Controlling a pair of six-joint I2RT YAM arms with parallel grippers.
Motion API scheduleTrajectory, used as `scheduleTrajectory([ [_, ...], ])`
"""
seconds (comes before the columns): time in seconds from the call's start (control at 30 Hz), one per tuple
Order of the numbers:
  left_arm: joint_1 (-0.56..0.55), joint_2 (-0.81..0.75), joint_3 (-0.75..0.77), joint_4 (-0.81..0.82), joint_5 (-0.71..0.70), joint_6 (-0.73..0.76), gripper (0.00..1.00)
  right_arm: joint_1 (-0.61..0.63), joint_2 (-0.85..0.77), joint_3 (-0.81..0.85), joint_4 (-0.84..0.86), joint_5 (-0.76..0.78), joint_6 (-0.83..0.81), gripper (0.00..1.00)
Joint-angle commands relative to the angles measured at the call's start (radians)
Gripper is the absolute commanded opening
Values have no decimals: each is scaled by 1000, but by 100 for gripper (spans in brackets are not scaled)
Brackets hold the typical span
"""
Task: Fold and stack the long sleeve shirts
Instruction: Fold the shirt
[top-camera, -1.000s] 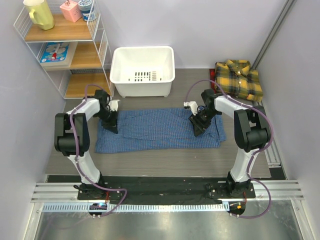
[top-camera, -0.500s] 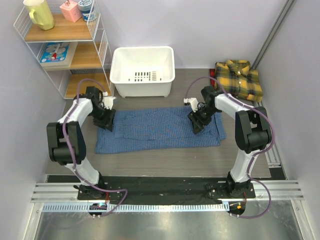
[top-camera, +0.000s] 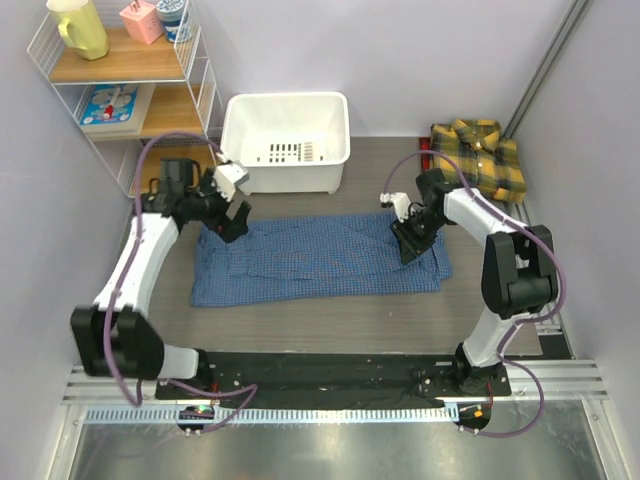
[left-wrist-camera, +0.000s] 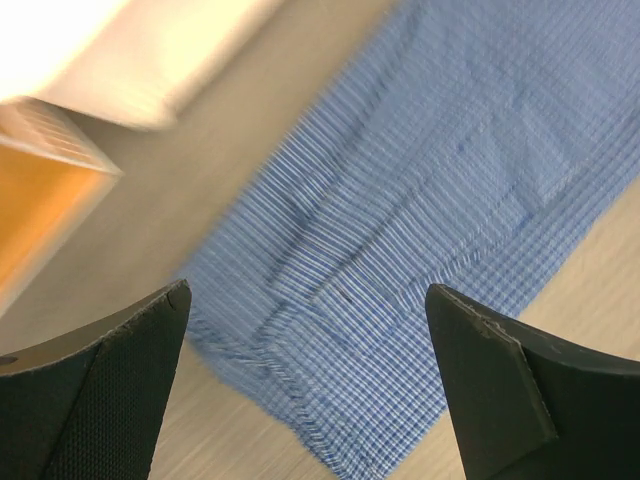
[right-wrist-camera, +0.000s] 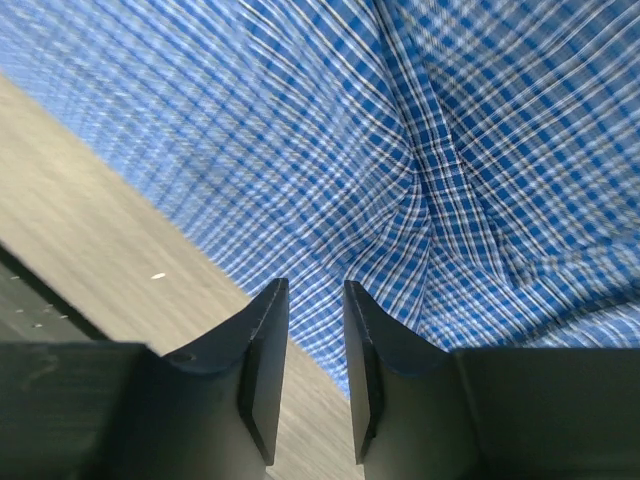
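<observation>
left end effector (top-camera: 236, 218) hangs above the far left corner of the blue shirt (top-camera: 320, 258), fingers spread wide apart with nothing between them; the wrist view shows only cloth and bare bench (top-camera: 330, 325) below the gap. right end effector (top-camera: 410, 246) sits low over the right end of the same shirt, fingers drawn close with a narrow slit between them, and no cloth is seen caught in that slit, so it is judged to be holding nothing. blue shirt lies flat across the middle of the bench as a long band running left to right, its left end near the left edge and its right end short of the right edge. lengthwise creases and an overlapped layer show on it, which suggests that the side folds are in place; this is a judgement, as the underside is hidden. yellow plaid shirt (top-camera: 478, 158) rests at the far right corner, collar up, in a compact block that looks folded. the two shirts lie well apart, with the plaid one already stacked on a red folded garment. white bin (top-camera: 285, 140) stands at the far edge, just beyond the blue shirt. assessment: roughly half complete. outstanding items are the crosswise folds to bring the blue band down to a block, then placing one shirt on the other. neither end effector is gripping cloth, so the next fold is not yet begun.
</observation>
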Motion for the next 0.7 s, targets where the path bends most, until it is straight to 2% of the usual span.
scheduleTrajectory([
  [0.0,-25,158,-28,-115,-18,95,100,0,79,-43,75,99,12,33],
  [0.2,-106,276,-91,-90,-228,216,100,-4,176,-9,138,158,13,32],
  [0.27,-135,300,-159,-63,-337,232,100,-3,217,16,157,172,1,32],
  [0.43,-208,351,-315,17,-479,318,100,-3,297,82,163,201,-30,32],
  [0.5,-277,336,-412,35,-552,345,100,-3,308,94,161,218,-48,32],
  [0.57,-348,288,-481,39,-554,349,100,-3,329,117,161,245,-68,32],
  [0.63,-403,255,-495,-10,-522,300,100,-3,349,146,164,264,-82,32],
  [0.67,-464,244,-493,-27,-513,278,100,-3,363,158,164,279,-86,32],
])
